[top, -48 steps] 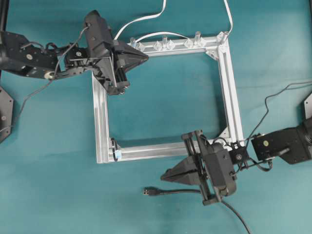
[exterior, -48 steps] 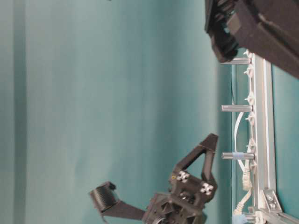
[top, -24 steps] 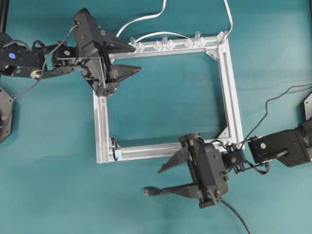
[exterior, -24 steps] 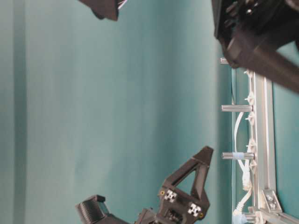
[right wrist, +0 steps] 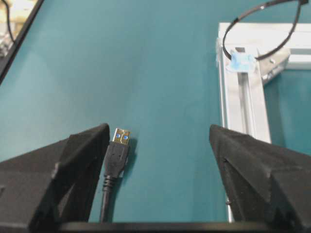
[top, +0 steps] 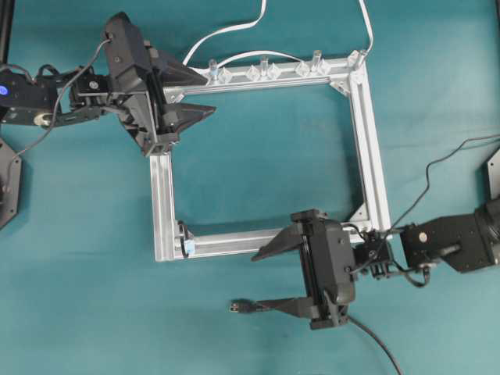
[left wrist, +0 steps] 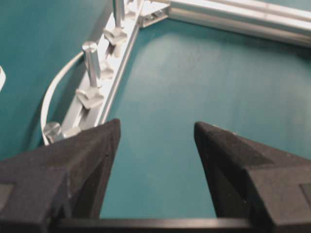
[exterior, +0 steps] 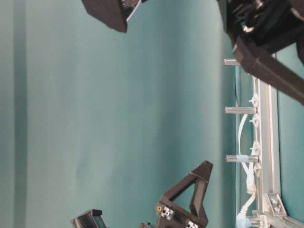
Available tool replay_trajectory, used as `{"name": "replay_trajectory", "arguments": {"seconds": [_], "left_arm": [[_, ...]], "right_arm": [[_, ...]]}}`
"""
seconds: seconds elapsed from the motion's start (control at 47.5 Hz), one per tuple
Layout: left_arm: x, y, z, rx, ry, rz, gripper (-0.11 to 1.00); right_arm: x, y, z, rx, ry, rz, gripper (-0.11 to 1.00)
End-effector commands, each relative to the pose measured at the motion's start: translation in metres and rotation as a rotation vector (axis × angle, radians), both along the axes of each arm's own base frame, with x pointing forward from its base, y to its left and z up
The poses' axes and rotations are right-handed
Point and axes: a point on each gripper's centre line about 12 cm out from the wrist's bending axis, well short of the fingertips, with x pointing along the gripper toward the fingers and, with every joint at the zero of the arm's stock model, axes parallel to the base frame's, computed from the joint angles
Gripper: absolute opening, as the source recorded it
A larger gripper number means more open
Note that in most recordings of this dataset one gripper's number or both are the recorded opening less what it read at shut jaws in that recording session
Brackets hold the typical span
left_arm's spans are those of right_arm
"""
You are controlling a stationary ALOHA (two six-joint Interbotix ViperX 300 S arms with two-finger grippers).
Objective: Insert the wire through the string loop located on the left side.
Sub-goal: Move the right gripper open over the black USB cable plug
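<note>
**A:** Where is the wire (top: 312, 306) lying?

**B:** On the teal desk (top: 78, 297), near its front edge in the overhead view. Its plug (right wrist: 118, 144) points toward the left edge, metal tip showing. The cable runs back under the right tool (top: 264, 280) and off toward the front right corner.

**A:** Is that tool gripping it?

**B:** No. Its two fingers are spread wide, nothing between them touching. In the right wrist view the plug lies just beside the left-hand finger (right wrist: 73, 165), on the desk below it.

**A:** And the string loop (right wrist: 262, 29)?

**B:** At the front left corner of the aluminium frame (top: 367, 141). The right wrist view shows a thin dark loop rising from a pale-blue tab (right wrist: 241, 61) fixed on the frame's corner. The plug is well apart from it, out on the bare cloth.

**A:** The left tool (top: 199, 94)?

**B:** Over the frame's rear left corner, fingers likewise spread wide and carrying nothing. Its wrist view looks along the rear rail, where upright metal posts (left wrist: 91, 63) stand and a white cable (left wrist: 53, 97) curves beside the rail.
</note>
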Motion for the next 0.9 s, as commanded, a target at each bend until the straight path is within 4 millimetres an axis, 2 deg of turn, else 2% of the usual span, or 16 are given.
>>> {"name": "replay_trajectory", "arguments": {"seconds": [0.0,0.189,0.547,0.883], "left_arm": [[0.000,-0.001,0.009,0.014,-0.015,-0.009,0.66],[-0.001,-0.002,0.007,0.017,-0.006,-0.015,0.66],[-0.001,-0.002,0.006,0.019,-0.004,-0.017,0.66],[-0.006,-0.004,-0.001,0.014,0.016,-0.018,0.66]], "right_arm": [[0.003,0.007,0.014,0.031,-0.032,-0.032,0.84],[0.000,0.023,0.006,-0.030,-0.010,-0.066,0.84],[0.003,0.024,-0.004,-0.052,0.002,-0.108,0.84],[0.011,0.038,-0.019,-0.059,0.023,-0.085,0.84]]}}
